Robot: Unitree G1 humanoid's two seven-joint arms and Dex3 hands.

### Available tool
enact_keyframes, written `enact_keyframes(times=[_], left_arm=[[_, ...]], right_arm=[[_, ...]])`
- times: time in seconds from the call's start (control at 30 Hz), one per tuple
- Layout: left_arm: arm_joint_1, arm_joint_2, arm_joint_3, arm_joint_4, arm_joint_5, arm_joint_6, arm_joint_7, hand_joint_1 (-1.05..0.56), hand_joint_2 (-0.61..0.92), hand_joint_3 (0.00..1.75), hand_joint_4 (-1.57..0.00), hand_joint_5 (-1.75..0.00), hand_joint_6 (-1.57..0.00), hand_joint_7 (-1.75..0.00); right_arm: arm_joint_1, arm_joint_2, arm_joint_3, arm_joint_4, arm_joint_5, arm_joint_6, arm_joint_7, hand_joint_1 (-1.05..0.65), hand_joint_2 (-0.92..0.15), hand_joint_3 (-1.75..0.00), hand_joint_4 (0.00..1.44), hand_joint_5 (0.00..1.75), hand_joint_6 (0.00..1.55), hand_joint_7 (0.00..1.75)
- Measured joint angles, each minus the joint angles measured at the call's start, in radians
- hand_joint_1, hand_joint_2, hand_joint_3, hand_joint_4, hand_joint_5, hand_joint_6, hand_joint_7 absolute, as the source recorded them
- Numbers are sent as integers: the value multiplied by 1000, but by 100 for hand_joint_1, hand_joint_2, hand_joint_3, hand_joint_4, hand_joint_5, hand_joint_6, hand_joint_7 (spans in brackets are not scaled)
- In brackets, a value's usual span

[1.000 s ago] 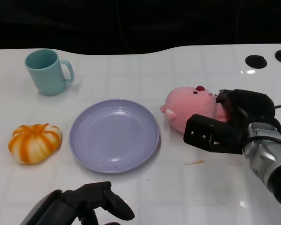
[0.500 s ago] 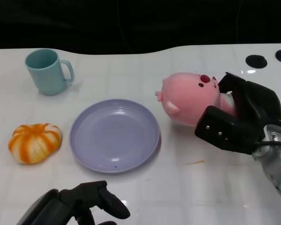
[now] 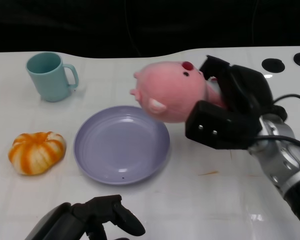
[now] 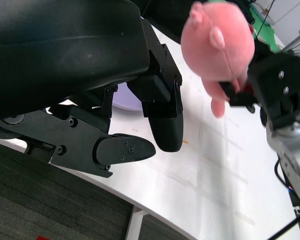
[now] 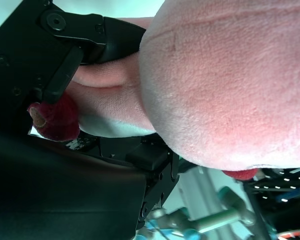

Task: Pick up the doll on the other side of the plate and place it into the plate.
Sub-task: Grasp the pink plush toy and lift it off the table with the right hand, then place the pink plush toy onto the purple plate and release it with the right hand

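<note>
Round pink plush doll (image 3: pixel 172 92), red nose, small ears.

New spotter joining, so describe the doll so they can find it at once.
Start at the purple plate mid-table; just above its far right rim hangs the doll, held in the right hand. It is the only pink, plush thing, unlike the orange pumpkin and teal mug to the left.

The pink plush doll (image 5: pixel 225 85) fills most of the right wrist view, pressed close to the camera. The right hand (image 5: pixel 75 115) grips it, black fingers (image 5: pixel 85 30) wrapped against its body beside a dark red patch (image 5: pixel 55 122).
</note>
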State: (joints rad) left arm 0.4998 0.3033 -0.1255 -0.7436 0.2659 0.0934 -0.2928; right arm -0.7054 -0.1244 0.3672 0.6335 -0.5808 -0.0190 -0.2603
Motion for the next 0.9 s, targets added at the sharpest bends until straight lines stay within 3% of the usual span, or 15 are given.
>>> enact_keyframes(times=[0.4,0.8,0.83,0.87,0.9], left_arm=[[-13,-32,-46,-14,47,21,0,-25,92,45,-64,-159,-67,-95],[-11,-45,-86,-47,115,56,0,-23,92,44,-63,-163,-69,-93],[-11,-46,-88,-47,115,59,0,-23,92,44,-63,-163,-69,-93],[-11,-48,-91,-47,116,60,0,-23,92,44,-63,-163,-69,-93],[-12,-49,-92,-47,116,61,0,-23,92,44,-63,-164,-69,-93]], right_arm=[[-124,125,87,163,-39,-40,25,-23,-31,-131,100,175,76,175],[-168,173,118,278,-57,-23,43,-20,-37,-113,96,175,71,174],[-172,178,118,287,-57,-17,46,-22,-46,-93,92,175,75,142],[-177,183,118,296,-56,-9,54,-24,-58,-63,86,175,87,94],[-179,187,117,300,-55,-1,63,-24,-65,-46,83,174,96,64]])
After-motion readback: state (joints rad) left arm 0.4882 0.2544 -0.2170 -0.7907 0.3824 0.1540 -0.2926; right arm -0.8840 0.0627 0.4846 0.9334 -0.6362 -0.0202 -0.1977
